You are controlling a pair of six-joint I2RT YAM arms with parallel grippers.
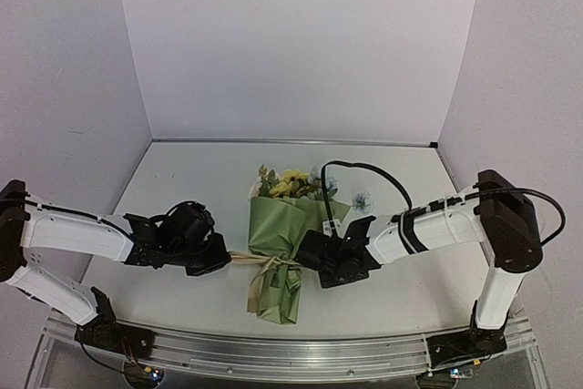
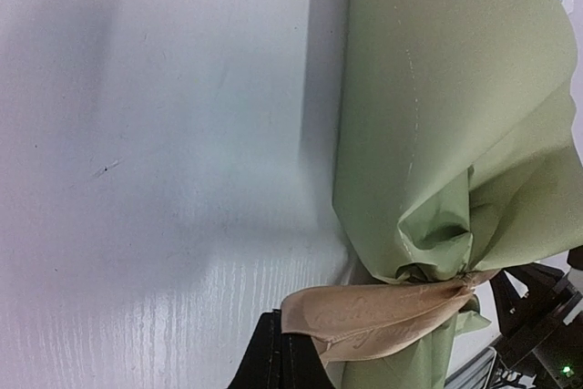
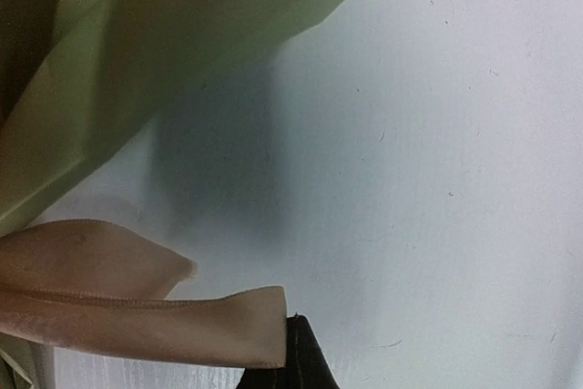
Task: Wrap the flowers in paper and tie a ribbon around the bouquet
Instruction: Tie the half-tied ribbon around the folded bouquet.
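Note:
The bouquet lies in the middle of the table: yellow and pale blue flowers (image 1: 291, 181) stick out of the far end of a cone of olive-green paper (image 1: 278, 225). A tan ribbon (image 1: 271, 266) cinches the cone's narrow neck. My left gripper (image 1: 224, 259) is just left of the neck, shut on one ribbon end (image 2: 383, 312). In its wrist view the black fingers (image 2: 273, 353) pinch that end, which runs to the knot beside the paper (image 2: 437, 134). My right gripper (image 1: 311, 257) is just right of the neck, shut on the other ribbon end (image 3: 137, 325) below the paper (image 3: 137, 61).
One pale bloom (image 1: 363, 199) hangs out on the right of the cone, close to the right arm. That arm's black cable (image 1: 364, 168) arches over the flowers. An aluminium rail (image 1: 291, 357) runs along the near edge. White walls close in the back and both sides.

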